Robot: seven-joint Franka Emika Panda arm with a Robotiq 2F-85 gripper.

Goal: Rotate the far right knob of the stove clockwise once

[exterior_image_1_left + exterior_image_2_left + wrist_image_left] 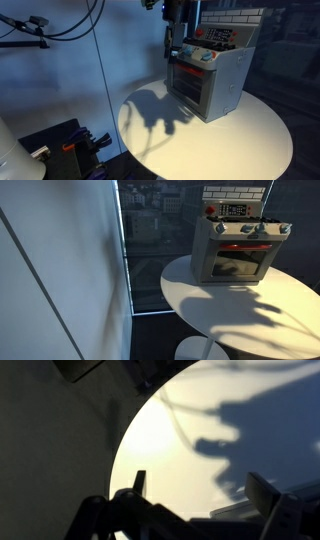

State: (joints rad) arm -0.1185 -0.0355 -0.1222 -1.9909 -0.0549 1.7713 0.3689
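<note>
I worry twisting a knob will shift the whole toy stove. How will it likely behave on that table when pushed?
The stove looks like a small, boxy toy, so probably light; it may slide on the smooth white table. Its broad flat base suggests tipping is unlikely. Nothing visibly braces it, so twist gently.

- Looks like a lab or an office room, high up in a city.
- Big glass window [140,270] with tall buildings [150,210] outside, in dim blue light.
- Round white table [240,320] on a single foot, close to the glass.
- On the table, a small toy stove [238,242], not a real kitchen one.
- Black cables [60,25] hanging across the top and black gear [65,150] down low, as in a test room.
- Plain white wall [50,280] beside the window.
</note>
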